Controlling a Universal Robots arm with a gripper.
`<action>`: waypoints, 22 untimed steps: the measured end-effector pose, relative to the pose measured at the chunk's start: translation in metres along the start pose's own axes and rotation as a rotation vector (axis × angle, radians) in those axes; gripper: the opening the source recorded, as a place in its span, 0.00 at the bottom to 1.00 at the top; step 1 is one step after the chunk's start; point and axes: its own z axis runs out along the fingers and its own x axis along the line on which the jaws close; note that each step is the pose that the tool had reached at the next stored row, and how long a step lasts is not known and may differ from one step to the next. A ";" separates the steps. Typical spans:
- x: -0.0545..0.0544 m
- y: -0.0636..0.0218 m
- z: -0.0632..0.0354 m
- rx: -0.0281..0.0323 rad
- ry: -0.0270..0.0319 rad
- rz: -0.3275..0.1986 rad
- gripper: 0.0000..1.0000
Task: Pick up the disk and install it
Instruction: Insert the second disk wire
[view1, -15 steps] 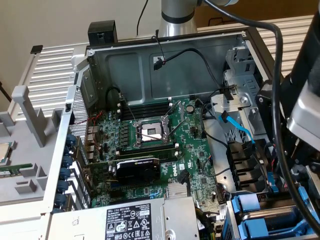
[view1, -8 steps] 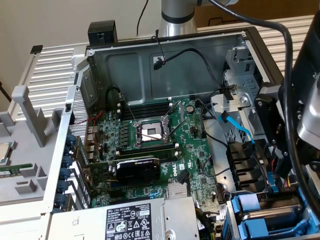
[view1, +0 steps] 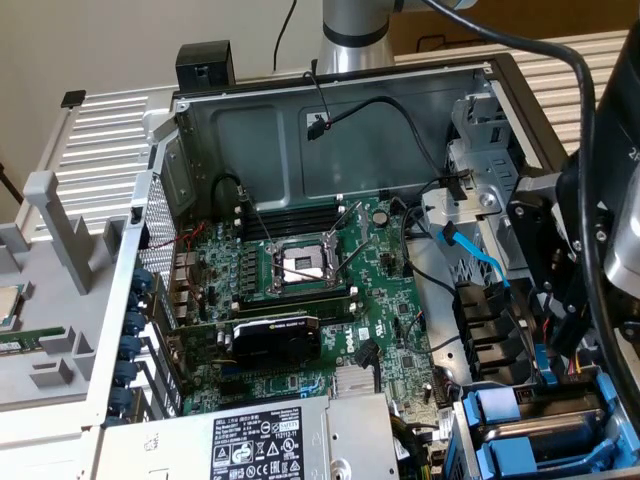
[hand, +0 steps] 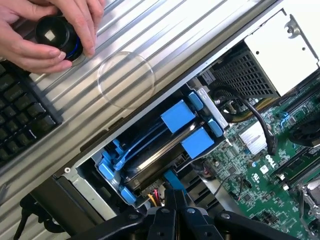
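I see the disk (hand: 160, 145) seated in the drive cage (hand: 107, 172) at the corner of the open computer case (view1: 330, 120), just beside the motherboard (view1: 390, 300), its blue carrier tabs facing up. My tool (hand: 176, 200) hangs just above the cage, fingers together and holding nothing. Beyond the case wall, a person's hand (hand: 47, 30) grips a round black knob (hand: 55, 31) near a keyboard (hand: 22, 115).
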 end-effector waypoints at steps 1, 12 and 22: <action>0.000 0.0000 0.0000 0.0000 0.0000 0.000 0.11; 0.000 0.0002 0.0001 -0.0083 -0.0096 -0.113 0.11; 0.000 0.0002 0.0000 -0.0245 -0.0229 -0.293 0.11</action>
